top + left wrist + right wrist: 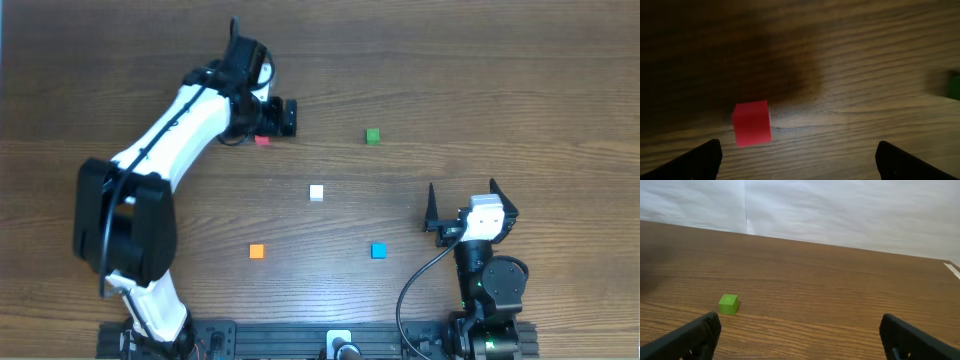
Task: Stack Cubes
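Left end effector (284,117), at the upper left of the top view, hangs released with fingers wide, just above the red cube (262,140), which lies on the surface (480,80) nearer one finger than the other. This looks like the approach to a first pick: the next move calls for centring over the cube, lowering and clenching. Right end effector (463,195) rests released at lower right.

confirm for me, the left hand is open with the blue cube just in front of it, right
No. The cube just in front of the open left hand is the red cube, as the left wrist view shows. The blue cube lies well away from it.
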